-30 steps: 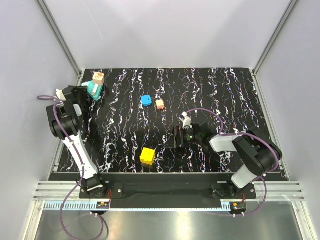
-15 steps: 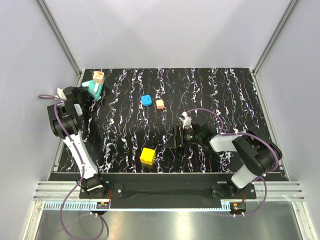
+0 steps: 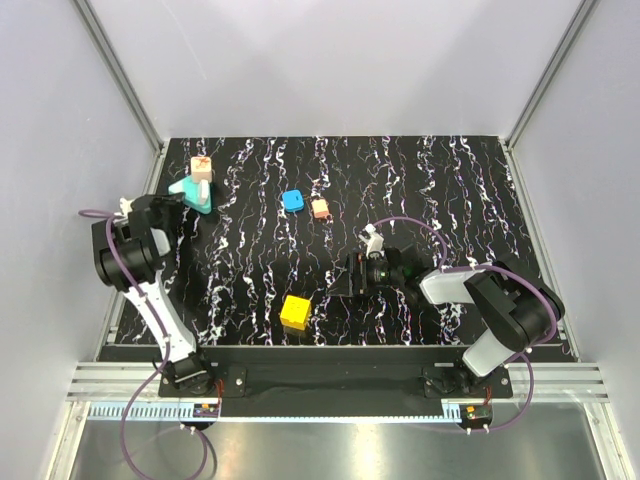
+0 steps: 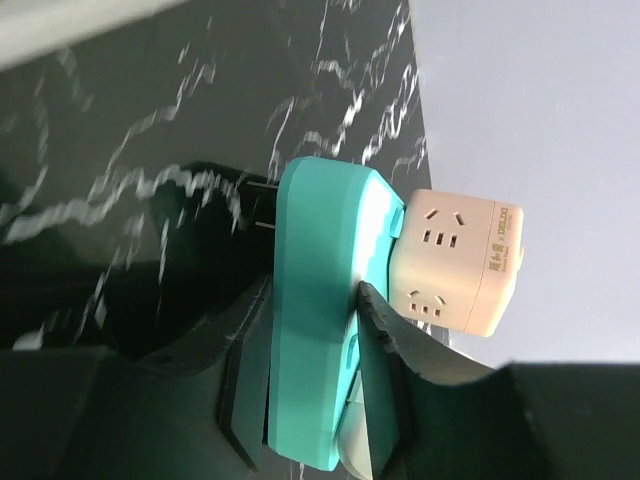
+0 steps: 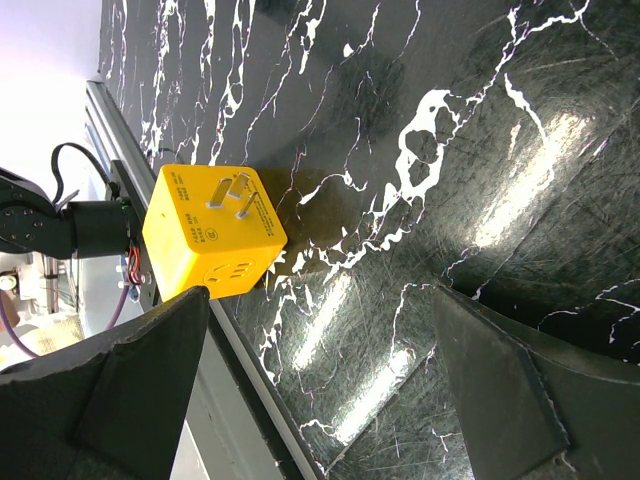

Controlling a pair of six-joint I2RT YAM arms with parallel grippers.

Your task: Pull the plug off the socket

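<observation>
Two dark fingers (image 4: 390,345) of the left gripper (image 4: 313,290) clamped on the socket (image 4: 320,330), one against each broad face. Smooth teal plastic, a flat slab with rounded corners, seen edge-on in the wrist view, with two thin metal prongs (image 4: 260,226) poking from the face away from the plug (image 4: 460,260). Seated against the opposite face and touching it: a matte peach cube with softened edges, small slot holes across one side, fine printed lettering on another. From above, the same pair at the far left corner of the table: teal base held at the gripper's tip, peach cube on its far side with a reddish mark on top. Cannot tell from either view whether the socket rests on the surface or hangs just off it.

Black tabletop (image 3: 450,180), glossy, veined in white like marble. Near the middle, well apart from the left arm, a small bright-blue block (image 3: 293,200) just beside a smaller salmon-orange block (image 3: 320,208), not touching. Nearer the bases, a yellow cube (image 3: 295,312).

Right gripper (image 3: 357,275) low over the table, fingers spread wide with only bare marble pattern between them. Ahead of it in its wrist view, that yellow cube again: glossy plastic, three flat metal blades standing out of one face, slot holes in another.
</observation>
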